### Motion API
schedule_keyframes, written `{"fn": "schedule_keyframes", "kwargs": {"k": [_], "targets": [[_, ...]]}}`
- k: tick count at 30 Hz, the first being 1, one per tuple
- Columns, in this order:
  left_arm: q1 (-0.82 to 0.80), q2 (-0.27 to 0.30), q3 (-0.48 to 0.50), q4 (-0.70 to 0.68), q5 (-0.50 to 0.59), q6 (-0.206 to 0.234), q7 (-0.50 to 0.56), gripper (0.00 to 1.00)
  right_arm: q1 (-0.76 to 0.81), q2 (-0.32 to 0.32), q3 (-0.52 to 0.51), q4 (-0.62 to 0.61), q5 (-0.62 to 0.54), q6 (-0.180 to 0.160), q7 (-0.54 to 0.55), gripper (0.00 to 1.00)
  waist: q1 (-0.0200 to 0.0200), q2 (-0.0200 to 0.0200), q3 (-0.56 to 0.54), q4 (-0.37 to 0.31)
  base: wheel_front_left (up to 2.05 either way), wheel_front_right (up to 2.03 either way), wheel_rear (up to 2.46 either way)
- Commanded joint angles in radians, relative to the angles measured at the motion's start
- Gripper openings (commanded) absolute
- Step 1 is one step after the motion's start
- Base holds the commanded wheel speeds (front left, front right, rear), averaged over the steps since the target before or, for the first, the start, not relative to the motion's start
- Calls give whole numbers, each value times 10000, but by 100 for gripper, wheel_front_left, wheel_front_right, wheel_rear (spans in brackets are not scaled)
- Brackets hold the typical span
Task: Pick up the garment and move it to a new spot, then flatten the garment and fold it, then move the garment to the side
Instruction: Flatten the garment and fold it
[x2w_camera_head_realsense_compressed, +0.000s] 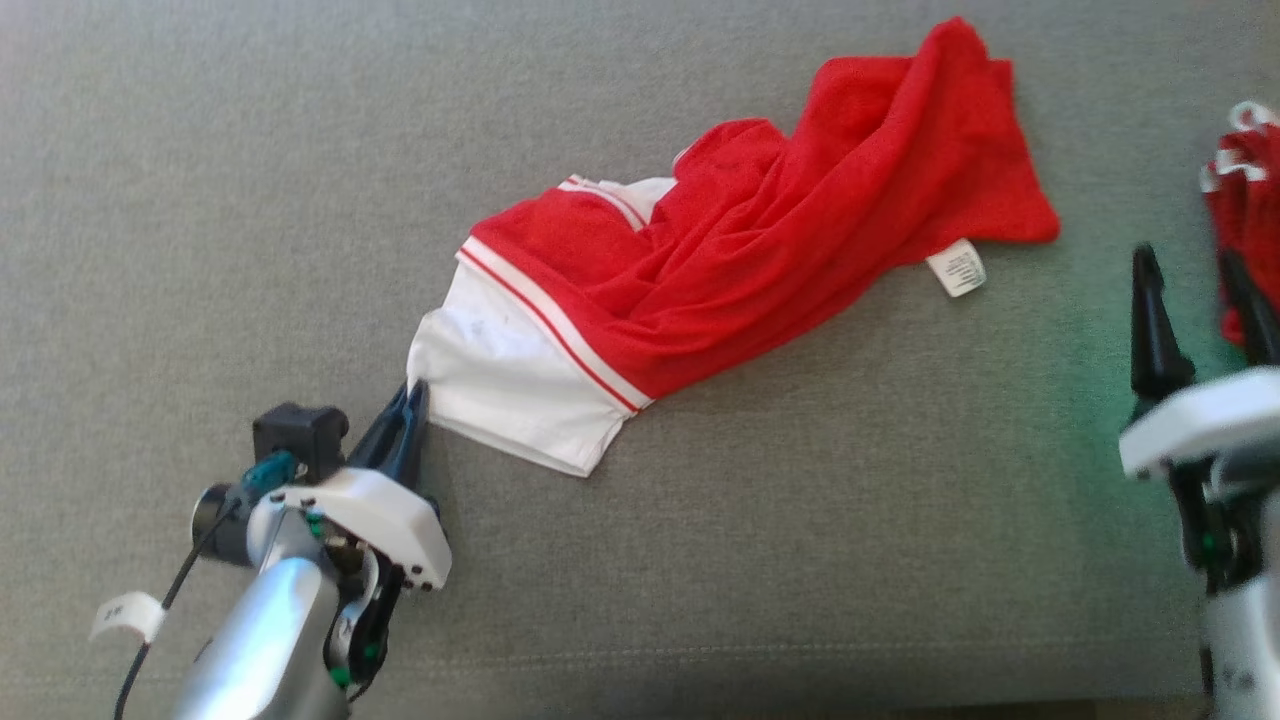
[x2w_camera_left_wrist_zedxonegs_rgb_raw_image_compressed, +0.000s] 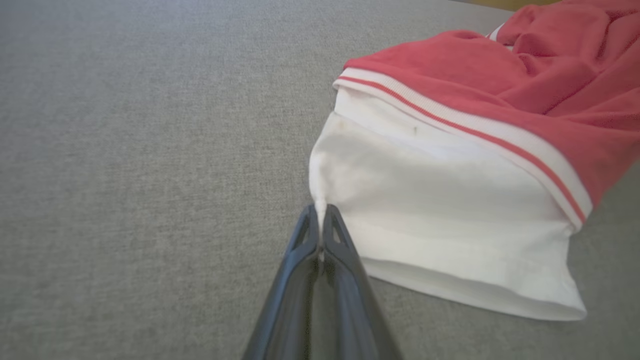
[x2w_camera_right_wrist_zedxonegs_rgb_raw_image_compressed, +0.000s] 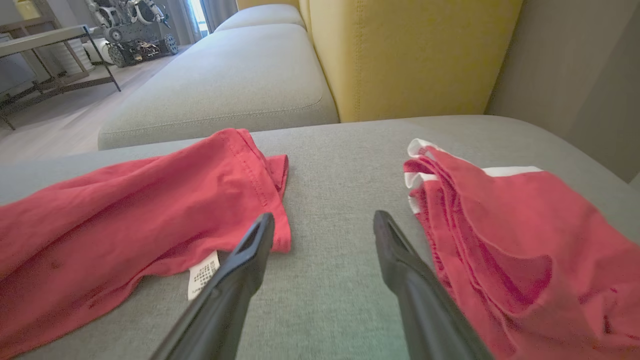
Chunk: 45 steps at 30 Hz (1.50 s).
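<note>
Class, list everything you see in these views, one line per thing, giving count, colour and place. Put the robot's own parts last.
garment: one, red with a white end and stripes, crumpled mid-cushion
care label: one, white, at the garment's right hem
second garment: one, red with white trim, at the head view's right edge
seat cushion: one, grey, under both garments
backrest: one, yellow, behind the cushion
left gripper: one, dark fingers, shut on the garment's white corner
right gripper: one, dark fingers, open, between the two garments

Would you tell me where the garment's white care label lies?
Head view, right of centre: the care label sticks out from the red garment, left of the right tool.
</note>
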Motion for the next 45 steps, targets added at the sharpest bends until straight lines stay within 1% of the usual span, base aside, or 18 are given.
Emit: {"fn": "schedule_keyframes", "kwargs": {"k": [1, 8, 11, 15, 16, 17, 18, 19, 21, 24, 27, 30, 34, 38, 43, 44, 45], "targets": [[-434, 220, 313, -277, 117, 75, -140, 0, -570, -277, 334, -61, 88, 33, 55, 100, 0, 0, 172, 124, 0, 0, 0], [-868, 84, 104, -335, 242, -2, -312, 0, -2176, -797, 1153, 2213, 357, 33, 417, 100, 0, 0, 653, 550, 0, 0, 0], [-955, 0, 39, -332, 256, -19, -431, 0, -2433, -870, 1465, 3111, 511, 33, 581, 100, 0, 0, 703, 710, 0, 0, 0], [-955, -12, 54, -348, 225, 3, -571, 0, -2615, -891, 1737, 3868, 761, 33, 646, 100, 0, 0, 740, 758, 0, 0, 0], [-950, 2, 60, -349, 217, 3, -597, 0, -2676, -902, 1794, 3989, 824, 33, 605, 58, 0, 0, 744, 748, 0, 0, 0], [-942, 18, 71, -350, 210, 12, -622, 0, -2726, -902, 1859, 4111, 919, 33, 597, 42, 0, 0, 745, 729, 0, 0, 0], [-935, 31, 81, -349, 204, 23, -644, 0, -2766, -922, 1941, 4207, 998, 33, 581, 11, 0, 0, 743, 710, 0, 0, 0], [-932, 41, 91, -349, 201, 36, -670, 0, -2796, -944, 2023, 4284, 1086, 33, 567, 0, 0, 0, 730, 695, 0, 0, 0], [-939, 55, 144, -403, 191, 65, -773, 0, -2820, -967, 2156, 4320, 1329, 33, 467, 0, 0, 0, 650, 661, 0, 0, 0], [-907, 82, 305, -672, 179, 149, -966, 0, -2691, -1029, 2236, 4010, 1618, 33, 61, 0, 0, 0, 407, 586, 0, 0, 0], [-783, 153, 544, -1209, 125, 217, -1096, 0, -2420, -1097, 2191, 3307, 1845, 33, -367, 0, 0, 0, 51, 465, 0, 0, 0], [-649, 272, 894, -2022, 41, 278, -1172, 0, -2089, -1167, 1963, 2474, 2054, 33, -420, 0, 0, 0, -363, 311, 0, 0, 0], [-609, 522, 1289, -3120, 71, 400, -1204, 0, -1661, -1094, 1616, 1033, 2239, 33, -53, 0, 0, 0, -894, 157, 0, 0, 0], [-758, 750, 1551, -4125, 80, 529, -1158, 0, -1416, -968, 1325, -701, 2520, 33, 444, 0, 0, 0, -1318, 34, 0, 0, 0], [-1298, 1004, 1870, -5320, 100, 709, -918, 0, -1478, -840, 863, -2814, 2963, 33, 1050, 0, 0, 0, -1729, 22, 0, 0, 0], [-1298, 1004, 1870, -5320, 100, 709, -918, 0, -1478, -840, 863, -2814, 2963, 33, 1050, 0, 0, 0, -1729, 22, 0, 0, 0], [-1635, 1058, 1975, -5776, 131, 780, -833, 0, -1596, -858, 665, -3533, 3018, 33, 1273, 0, 0, 0, -1889, 52, 0, 0, 0]]}}
